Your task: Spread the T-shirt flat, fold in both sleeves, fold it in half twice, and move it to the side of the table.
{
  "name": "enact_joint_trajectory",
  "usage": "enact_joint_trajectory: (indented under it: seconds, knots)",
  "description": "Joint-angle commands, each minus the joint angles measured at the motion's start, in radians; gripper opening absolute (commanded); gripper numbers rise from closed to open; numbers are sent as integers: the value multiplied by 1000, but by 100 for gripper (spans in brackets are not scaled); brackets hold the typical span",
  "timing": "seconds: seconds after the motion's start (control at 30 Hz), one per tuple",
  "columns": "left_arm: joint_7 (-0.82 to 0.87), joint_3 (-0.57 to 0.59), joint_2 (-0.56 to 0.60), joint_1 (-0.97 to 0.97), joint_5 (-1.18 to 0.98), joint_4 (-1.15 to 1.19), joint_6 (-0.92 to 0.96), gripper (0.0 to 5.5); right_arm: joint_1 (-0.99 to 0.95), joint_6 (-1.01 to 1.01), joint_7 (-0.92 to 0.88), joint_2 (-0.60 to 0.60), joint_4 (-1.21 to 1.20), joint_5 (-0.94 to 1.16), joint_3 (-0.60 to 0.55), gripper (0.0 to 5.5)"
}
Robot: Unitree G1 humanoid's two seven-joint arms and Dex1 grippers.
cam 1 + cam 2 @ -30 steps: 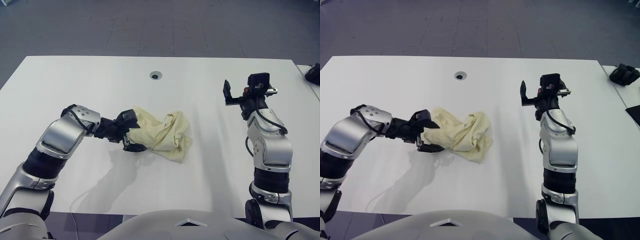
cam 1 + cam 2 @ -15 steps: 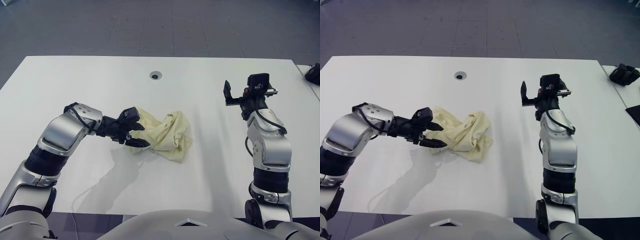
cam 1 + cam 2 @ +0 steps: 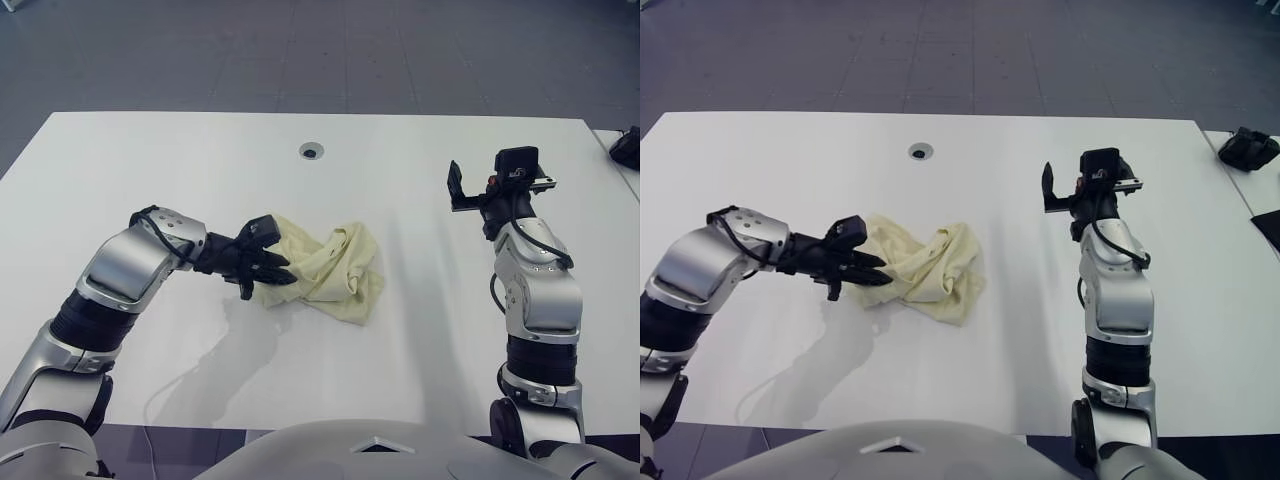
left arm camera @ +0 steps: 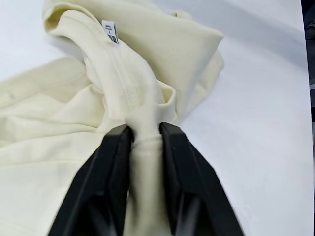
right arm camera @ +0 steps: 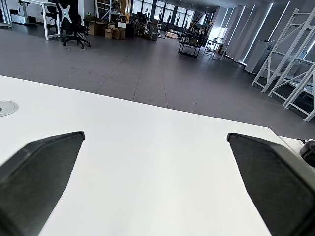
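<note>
Large open lab or workshop hall: grey floor (image 5: 123,69), office chair (image 5: 74,22), stacked boxes (image 5: 110,32), metal racks (image 5: 290,64)

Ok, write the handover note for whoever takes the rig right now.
Left gripper shut on a fold of the T-shirt, low over the table.
Right gripper open, empty, raised over the table's right part.
T-shirt lies crumpled left of centre.
Done: nothing; it is not spread.
Left: spread flat, fold both sleeves, halve twice, move aside.
</note>
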Motion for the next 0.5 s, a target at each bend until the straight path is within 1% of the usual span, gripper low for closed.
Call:
enact_joint_trajectory:
  seconds: [0.03,0.1,0.23,0.3,0.37,0.5]
  knots:
    - [4,10,6,-16,-9,-32,8,32,8,0,0,3,-2,-4,6,540]
    - [6,23,15,-17,-19,-59,12,5,8,1,2,2,-3,-4,8,540]
    - [-5,41,53,-3,-42,-158,18,5,-1,9,45,-18,-4,10,24,540]
    - [-13,34,79,14,-48,-215,20,5,-8,24,129,-55,-15,43,48,540]
    - [-20,17,112,36,-47,-267,15,5,-22,16,238,-121,-17,58,93,540]
    - [-17,-19,153,78,-29,-323,-2,5,-95,-22,444,-226,17,94,171,540]
